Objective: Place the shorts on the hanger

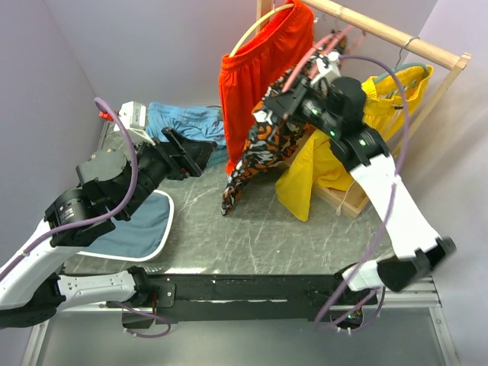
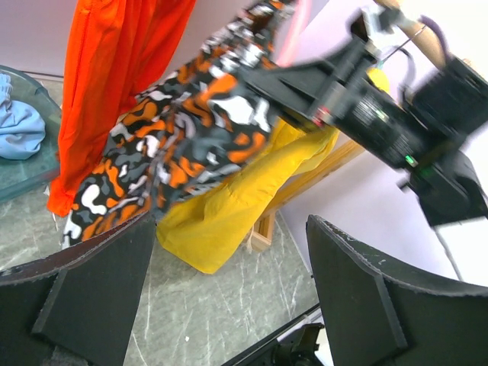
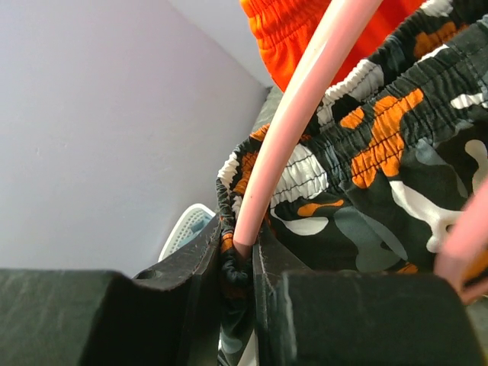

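Pink hanger (image 3: 287,133) clamped by right pincer (image 3: 240,258), wrist and top views.

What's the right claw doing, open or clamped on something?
Clamped: in the right wrist view the right claw pinches the waistband of the camo shorts together with the end of the pink hanger.

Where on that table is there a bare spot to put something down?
The front middle of the table is bare, between the blue mat and the yellow shorts, in front of the patterned shorts. The back is crowded: clothes hang from the rack there.
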`<state>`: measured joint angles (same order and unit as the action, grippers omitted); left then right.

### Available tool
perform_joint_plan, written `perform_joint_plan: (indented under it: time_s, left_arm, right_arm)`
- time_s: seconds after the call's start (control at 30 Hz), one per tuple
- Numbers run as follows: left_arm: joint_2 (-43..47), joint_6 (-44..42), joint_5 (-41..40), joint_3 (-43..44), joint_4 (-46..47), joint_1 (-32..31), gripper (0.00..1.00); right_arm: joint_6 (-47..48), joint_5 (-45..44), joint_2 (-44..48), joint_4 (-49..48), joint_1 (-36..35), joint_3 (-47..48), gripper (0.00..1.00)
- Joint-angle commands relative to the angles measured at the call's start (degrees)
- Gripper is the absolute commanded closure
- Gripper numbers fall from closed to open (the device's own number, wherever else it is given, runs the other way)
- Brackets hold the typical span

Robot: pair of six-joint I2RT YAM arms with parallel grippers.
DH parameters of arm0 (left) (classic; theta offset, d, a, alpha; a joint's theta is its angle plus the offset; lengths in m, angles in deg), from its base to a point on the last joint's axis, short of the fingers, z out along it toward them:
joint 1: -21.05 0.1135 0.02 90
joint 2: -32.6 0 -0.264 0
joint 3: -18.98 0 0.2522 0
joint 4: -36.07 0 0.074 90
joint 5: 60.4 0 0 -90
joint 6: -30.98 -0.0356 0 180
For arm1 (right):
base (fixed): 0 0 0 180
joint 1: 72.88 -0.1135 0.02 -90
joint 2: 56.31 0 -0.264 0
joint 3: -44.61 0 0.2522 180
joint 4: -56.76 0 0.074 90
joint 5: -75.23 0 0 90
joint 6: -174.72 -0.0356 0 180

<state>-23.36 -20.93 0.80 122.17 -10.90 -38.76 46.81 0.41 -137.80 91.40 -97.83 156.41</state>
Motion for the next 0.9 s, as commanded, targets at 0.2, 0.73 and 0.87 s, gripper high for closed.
perform_joint_plan:
  time_s: [0.2, 0.73, 0.87]
  left_arm:
    - [-0.11, -1.35, 0.23, 0.92, 2.8, 0.13, 0.15]
    - [-2.57, -2.05, 2.77, 1.63, 2.71, 3.38, 0.14]
    - [-2.57, -1.87, 5.06, 1.45, 2.71, 5.49, 0.14]
  right_arm:
    - [3.2, 0.19, 7.5, -7.0, 0.43, -0.49, 1.0]
    - [2.32, 3.36, -10.17, -6.47, 0.43, 18.85, 1.0]
    - [1.52, 1.87, -14.38, -7.26, 0.43, 22.36, 1.0]
